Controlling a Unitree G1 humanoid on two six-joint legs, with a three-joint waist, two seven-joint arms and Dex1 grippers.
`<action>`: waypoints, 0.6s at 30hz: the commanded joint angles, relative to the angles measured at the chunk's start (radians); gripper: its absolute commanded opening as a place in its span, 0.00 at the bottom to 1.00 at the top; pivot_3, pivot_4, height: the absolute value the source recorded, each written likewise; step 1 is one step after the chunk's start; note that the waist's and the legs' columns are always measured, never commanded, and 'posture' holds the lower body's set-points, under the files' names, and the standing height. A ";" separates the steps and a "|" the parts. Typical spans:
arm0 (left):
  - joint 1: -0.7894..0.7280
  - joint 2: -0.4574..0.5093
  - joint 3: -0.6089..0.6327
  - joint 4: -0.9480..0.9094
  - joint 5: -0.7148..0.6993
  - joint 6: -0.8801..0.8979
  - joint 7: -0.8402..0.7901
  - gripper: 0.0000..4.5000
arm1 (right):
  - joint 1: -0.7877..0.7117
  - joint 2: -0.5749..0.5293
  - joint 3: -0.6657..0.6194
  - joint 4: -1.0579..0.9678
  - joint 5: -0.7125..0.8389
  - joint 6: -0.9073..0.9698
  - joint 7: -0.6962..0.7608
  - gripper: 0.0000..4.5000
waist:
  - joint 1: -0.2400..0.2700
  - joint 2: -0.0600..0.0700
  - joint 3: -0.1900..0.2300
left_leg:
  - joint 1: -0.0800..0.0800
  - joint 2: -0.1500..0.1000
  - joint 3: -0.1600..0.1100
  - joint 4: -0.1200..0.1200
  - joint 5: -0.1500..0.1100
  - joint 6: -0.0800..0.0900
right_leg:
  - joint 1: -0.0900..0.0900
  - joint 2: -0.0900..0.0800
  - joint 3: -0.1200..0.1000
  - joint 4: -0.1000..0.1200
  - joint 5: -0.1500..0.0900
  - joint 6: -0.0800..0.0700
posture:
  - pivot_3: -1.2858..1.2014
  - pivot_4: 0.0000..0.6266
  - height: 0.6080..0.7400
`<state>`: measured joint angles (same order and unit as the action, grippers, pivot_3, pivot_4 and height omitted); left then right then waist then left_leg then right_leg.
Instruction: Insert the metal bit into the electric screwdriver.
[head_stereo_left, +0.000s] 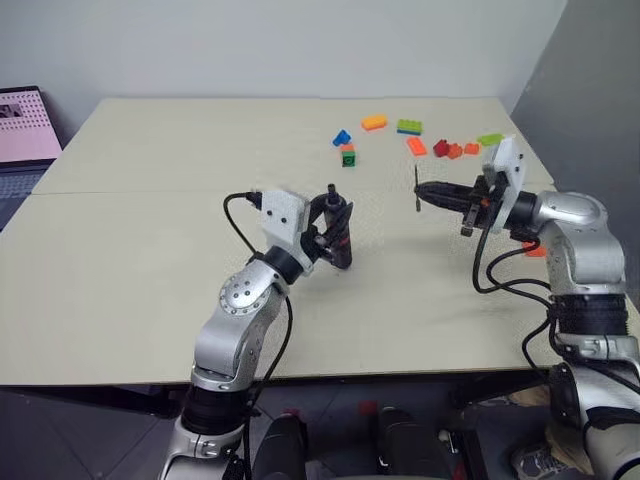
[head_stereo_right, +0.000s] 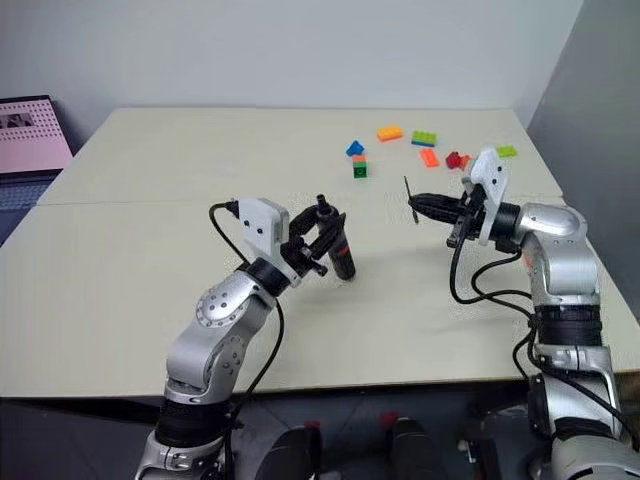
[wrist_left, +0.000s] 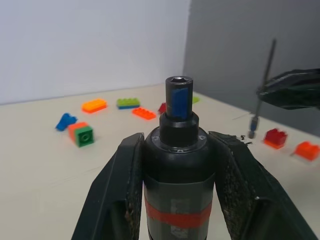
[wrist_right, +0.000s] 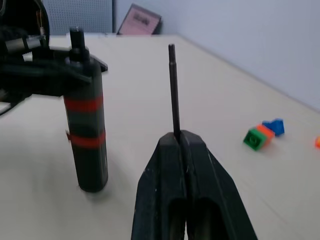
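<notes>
Nearest the front edge of the pale tabletop (head_stereo_left: 120, 300), the left gripper (head_stereo_left: 335, 228) is clamped on the black pen-shaped electric screwdriver with red bands (head_stereo_left: 341, 240), holding it upright, its lower end well clear of the surface — its hexagonal socket (wrist_left: 179, 80) faces up. Toward the right edge, the right gripper (head_stereo_left: 425, 192) is pinched together on the thin dark grey metal bit (head_stereo_left: 416, 188), held upright off the surface, well apart from the screwdriver. Coloured toy bricks (head_stereo_left: 405, 135) lie scattered near the far right corner.
</notes>
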<state>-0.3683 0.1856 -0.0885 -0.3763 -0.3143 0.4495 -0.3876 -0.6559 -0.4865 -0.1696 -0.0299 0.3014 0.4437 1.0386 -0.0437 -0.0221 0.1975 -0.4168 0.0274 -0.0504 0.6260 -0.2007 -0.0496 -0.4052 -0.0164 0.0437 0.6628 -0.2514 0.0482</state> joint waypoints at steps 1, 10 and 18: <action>-0.050 0.059 0.008 -0.022 -0.033 -0.031 -0.102 0.36 | 0.057 0.025 -0.044 -0.186 0.100 0.117 -0.129 0.00 | 0.002 0.000 0.000 | 0.000 0.000 0.000 0.000 0.000 0.000 | 0.000 0.000 0.000 0.000 0.000 0.000 | 0.52 0.24 1.00; -0.066 0.071 -0.044 0.114 0.058 -0.208 -0.165 0.36 | 0.112 0.047 -0.019 -0.352 0.199 0.212 -0.284 0.00 | 0.011 0.000 0.000 | -0.001 0.000 0.002 0.000 0.000 0.000 | 0.000 0.000 0.001 -0.002 0.000 0.000 | 0.52 0.24 1.00; -0.013 0.012 -0.060 0.125 0.092 -0.223 -0.102 0.36 | 0.102 0.099 -0.009 -0.441 0.295 0.254 -0.393 0.00 | 0.012 0.000 0.000 | -0.001 0.000 0.001 -0.001 0.000 0.000 | -0.001 0.000 0.001 -0.003 0.000 0.000 | 0.52 0.24 1.00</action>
<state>-0.3902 0.2149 -0.1423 -0.2112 -0.2287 0.2553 -0.5074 -0.5367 -0.4050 -0.1718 -0.4113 0.5452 0.6973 0.6737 -0.0321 -0.0220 0.1977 -0.4180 0.0274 -0.0490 0.6253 -0.2009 -0.0493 -0.4059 -0.0166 0.0444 0.6602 -0.2514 0.0482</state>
